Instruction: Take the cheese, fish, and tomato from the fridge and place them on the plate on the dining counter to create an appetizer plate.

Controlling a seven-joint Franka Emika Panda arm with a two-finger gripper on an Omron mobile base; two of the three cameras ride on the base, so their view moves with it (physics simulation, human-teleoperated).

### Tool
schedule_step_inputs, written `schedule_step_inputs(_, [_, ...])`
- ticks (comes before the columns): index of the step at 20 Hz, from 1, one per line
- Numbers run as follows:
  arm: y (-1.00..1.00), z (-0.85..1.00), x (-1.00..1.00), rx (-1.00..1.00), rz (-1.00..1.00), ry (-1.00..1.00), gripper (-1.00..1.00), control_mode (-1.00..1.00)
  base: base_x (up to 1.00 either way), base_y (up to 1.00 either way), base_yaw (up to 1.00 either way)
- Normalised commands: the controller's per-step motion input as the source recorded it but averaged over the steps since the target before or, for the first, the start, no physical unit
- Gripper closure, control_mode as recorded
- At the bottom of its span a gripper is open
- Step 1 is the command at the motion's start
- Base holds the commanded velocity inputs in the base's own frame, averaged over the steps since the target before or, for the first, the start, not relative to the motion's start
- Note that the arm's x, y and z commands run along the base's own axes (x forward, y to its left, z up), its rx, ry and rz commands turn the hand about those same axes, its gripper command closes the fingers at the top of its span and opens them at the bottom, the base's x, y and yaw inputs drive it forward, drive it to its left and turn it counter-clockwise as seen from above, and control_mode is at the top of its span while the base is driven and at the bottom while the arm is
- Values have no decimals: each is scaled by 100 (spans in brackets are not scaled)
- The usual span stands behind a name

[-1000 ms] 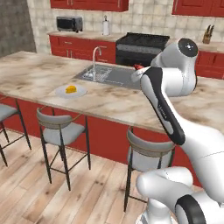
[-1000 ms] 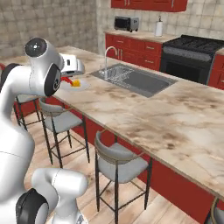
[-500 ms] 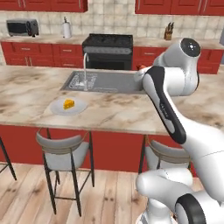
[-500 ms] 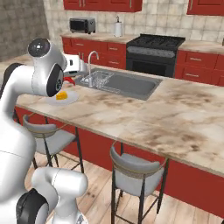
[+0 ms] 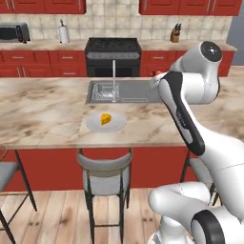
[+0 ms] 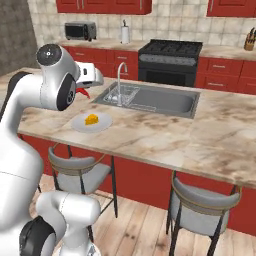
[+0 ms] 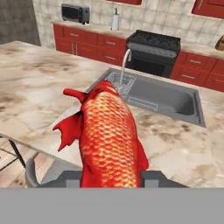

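Observation:
My gripper (image 7: pixel 111 178) is shut on the fish (image 7: pixel 109 135), a red scaly piece that sticks out ahead of the fingers. In the left base view the gripper (image 5: pixel 156 75) hangs above the dining counter (image 5: pixel 43 114), beside the sink and to the right of the plate (image 5: pixel 93 125). The cheese (image 5: pixel 106 118), a small yellow wedge, lies on that pale round plate. From the right base the gripper (image 6: pixel 85 90) is up and left of the plate (image 6: pixel 79 124) and cheese (image 6: pixel 91 119), with a bit of fish (image 6: pixel 82 93) showing. The tomato and fridge are out of view.
A steel sink (image 5: pixel 128 90) with a tall faucet (image 5: pixel 114 76) is set into the counter behind the plate. Grey stools (image 5: pixel 106 167) stand along the counter's near side. Beyond are the black stove (image 5: pixel 113 47) and red cabinets.
The base has swung round, so the whole scene shifted: the plate with the cheese now lies nearly straight ahead. The fish stays in my gripper.

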Motion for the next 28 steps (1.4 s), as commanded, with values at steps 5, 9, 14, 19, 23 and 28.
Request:
schedule_step_inputs(5, [0,0,0,0,0,0,100,100,42,100,-22])
schedule_step_inputs(9, [0,0,0,0,0,0,100,100,65,99,-23])
schedule_step_inputs(14, [0,0,0,0,0,0,100,100,89,44,-21])
schedule_step_inputs(19, [0,0,0,0,0,0,100,100,52,-8,-12])
schedule_step_inputs(23, [0,0,0,0,0,0,100,100,9,-6,-3])
schedule_step_inputs(28, [0,0,0,0,0,0,100,100,0,-2,0])
